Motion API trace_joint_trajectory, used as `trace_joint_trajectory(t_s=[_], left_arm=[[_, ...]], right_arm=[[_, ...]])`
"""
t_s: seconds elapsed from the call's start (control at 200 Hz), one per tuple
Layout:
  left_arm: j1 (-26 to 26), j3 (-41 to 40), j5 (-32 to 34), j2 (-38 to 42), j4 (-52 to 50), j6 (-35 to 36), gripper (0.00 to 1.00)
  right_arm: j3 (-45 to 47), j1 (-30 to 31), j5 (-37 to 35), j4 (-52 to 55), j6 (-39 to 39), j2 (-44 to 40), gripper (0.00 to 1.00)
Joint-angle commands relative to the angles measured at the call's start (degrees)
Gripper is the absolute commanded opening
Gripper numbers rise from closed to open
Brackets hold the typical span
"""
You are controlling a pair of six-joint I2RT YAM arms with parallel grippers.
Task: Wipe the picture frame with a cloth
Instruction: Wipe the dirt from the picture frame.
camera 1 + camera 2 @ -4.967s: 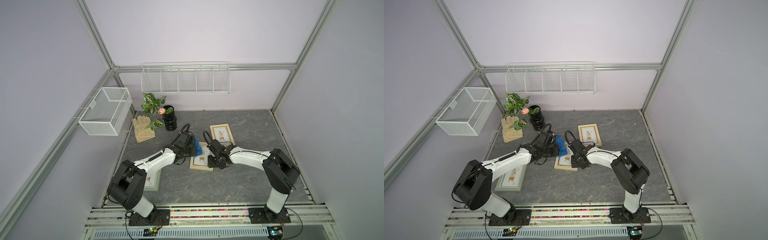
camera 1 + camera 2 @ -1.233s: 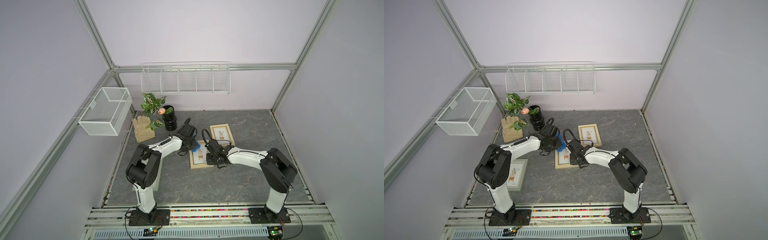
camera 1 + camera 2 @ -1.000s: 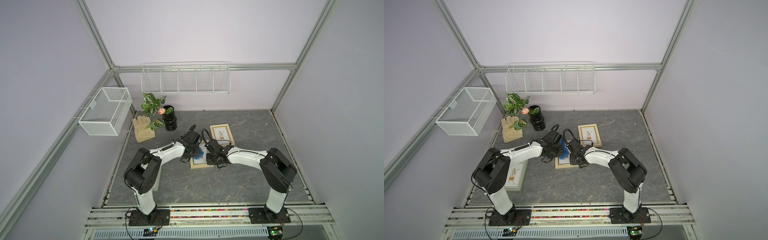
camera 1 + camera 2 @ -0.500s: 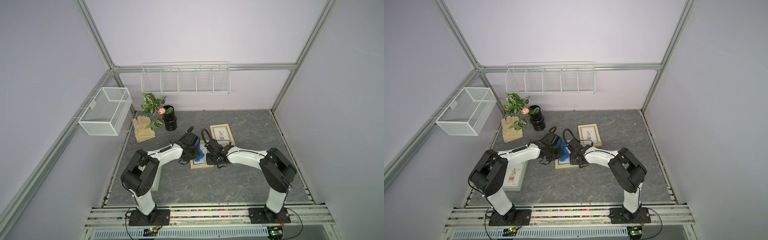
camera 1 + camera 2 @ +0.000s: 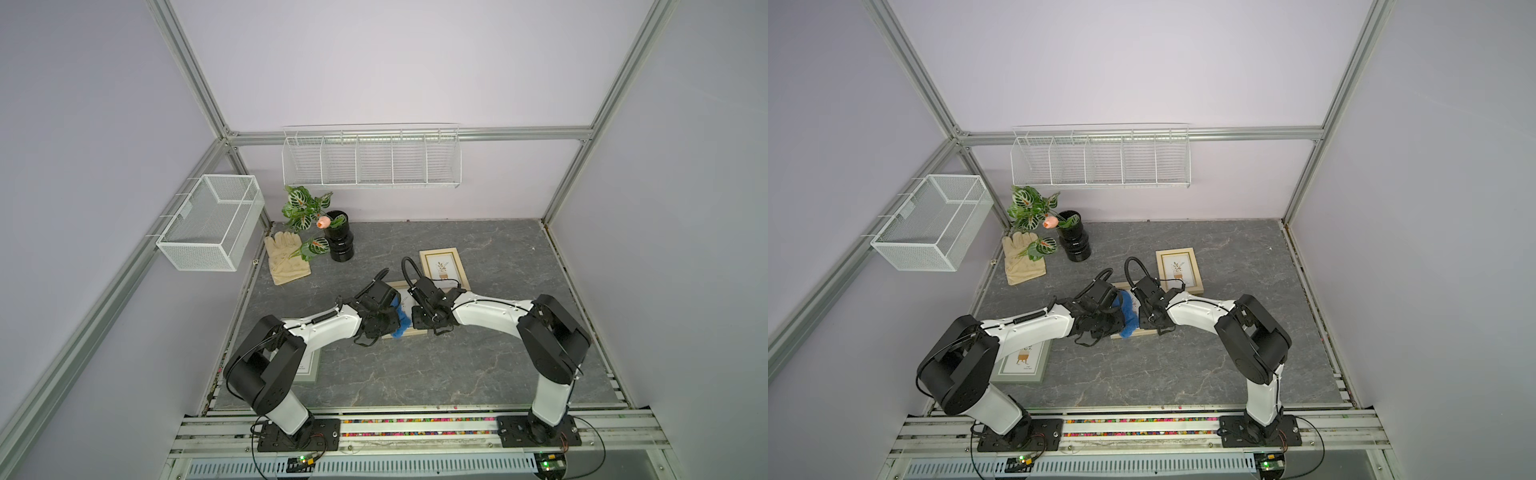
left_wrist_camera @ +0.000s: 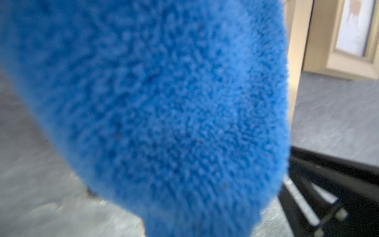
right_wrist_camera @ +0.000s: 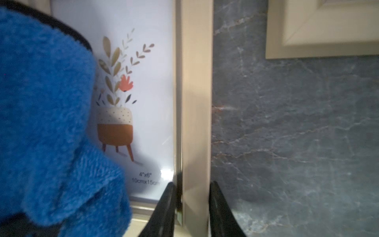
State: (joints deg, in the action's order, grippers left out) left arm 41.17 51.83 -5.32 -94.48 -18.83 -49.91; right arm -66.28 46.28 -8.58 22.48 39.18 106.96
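The picture frame [image 5: 413, 332] [image 5: 1144, 332] lies flat mid-table, beige, with a potted-plant print, mostly covered by both grippers. My right gripper [image 7: 192, 205] [image 5: 419, 321] is shut on the frame's right border [image 7: 194, 102], one finger on the glass side and one on the outside. The blue cloth [image 5: 401, 322] [image 5: 1128, 316] [image 7: 47, 123] lies over the left part of the glass. It fills the left wrist view [image 6: 164, 102] and hides my left gripper's jaws, which are shut on it. In both top views my left gripper [image 5: 382, 318] sits at the frame's near left.
A second beige frame [image 5: 442, 268] [image 7: 328, 30] lies just behind. A grey-green frame [image 5: 1023, 361] lies under my left arm. A beige glove [image 5: 286, 257] and a black vase with a plant [image 5: 338, 243] stand back left. A wire basket [image 5: 212, 220] and wire shelf [image 5: 370, 160] hang above.
My left gripper has drawn the cloth from the frame's far left toward its near edge. The right gripper has closed on the frame's border.
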Motion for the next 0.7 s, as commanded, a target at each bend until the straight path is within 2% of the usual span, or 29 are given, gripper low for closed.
trace_joint_trajectory(t_s=[0.0, 0.18, 0.355, 0.495, 0.695], left_arm=[[-0.23, 1.53, -4.47, -7.15, 1.22, -0.67, 0.00], [2.63, 1.86, -7.56, -8.24, 5.69, -4.72, 0.00], [-1.04, -5.63, -1.12, 0.01, -2.33, -2.30, 0.00], [-2.50, -6.26, 3.58, 5.07, -10.26, 1.38, 0.00], [2.02, -2.13, 1.45, 1.71, -7.86, -0.18, 0.00]], right_arm=[[2.46, -0.07, -0.05, 4.53, 1.45, 2.92, 0.27], [1.96, 0.26, 0.76, 4.03, 1.98, 3.48, 0.26], [2.65, 0.05, -0.94, 4.48, 1.96, 2.99, 0.25], [2.91, -0.03, -1.05, 4.38, 1.98, 3.08, 0.25], [2.96, 0.02, -0.83, 3.71, 2.31, 3.44, 0.25]])
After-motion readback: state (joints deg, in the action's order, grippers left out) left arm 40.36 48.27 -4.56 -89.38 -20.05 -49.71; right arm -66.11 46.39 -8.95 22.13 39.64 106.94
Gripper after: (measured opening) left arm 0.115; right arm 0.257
